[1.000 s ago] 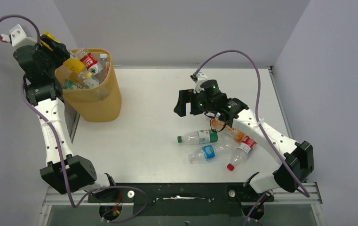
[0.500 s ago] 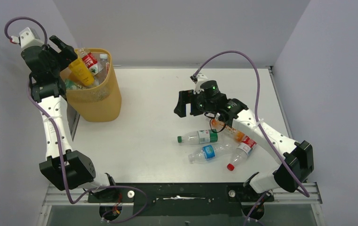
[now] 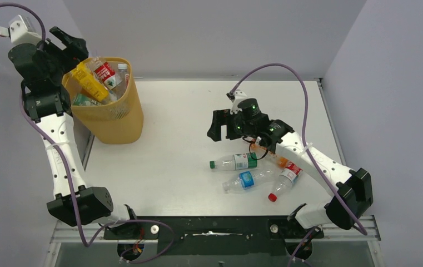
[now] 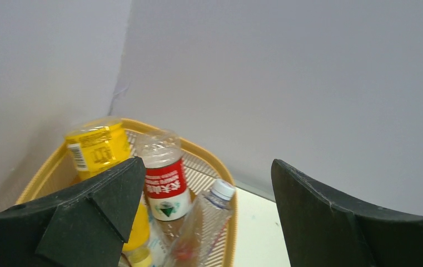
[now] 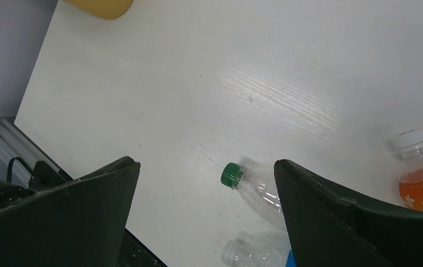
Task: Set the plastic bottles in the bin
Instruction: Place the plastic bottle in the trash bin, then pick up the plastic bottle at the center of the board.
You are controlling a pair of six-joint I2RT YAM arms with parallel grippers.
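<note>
L gripper [image 4: 208,167]: jaws apart, empty, above rim of tall yellow-orange mesh plastic bin [image 3: 117,119] at tabletop's far-left corner. Bin holds yellow plastic bottle [image 3: 89,83], red-label clear bottle [image 3: 104,71], others. R gripper [image 3: 215,132]: jaws wide, empty, over white tabletop [image 3: 170,139], nr green-capped clear bottle [image 3: 234,162] lying flat w/ three more.

White wood-grain table [image 3: 187,161], pale grey walls [image 3: 214,33] on three sides, perhaps a metal rail [image 3: 366,225] along its near edge

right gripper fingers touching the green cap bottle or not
Apart. In the top view bare table shows between the open right gripper and the green-capped bottle; the right wrist view shows its cap between the fingers, clear of both.
</note>
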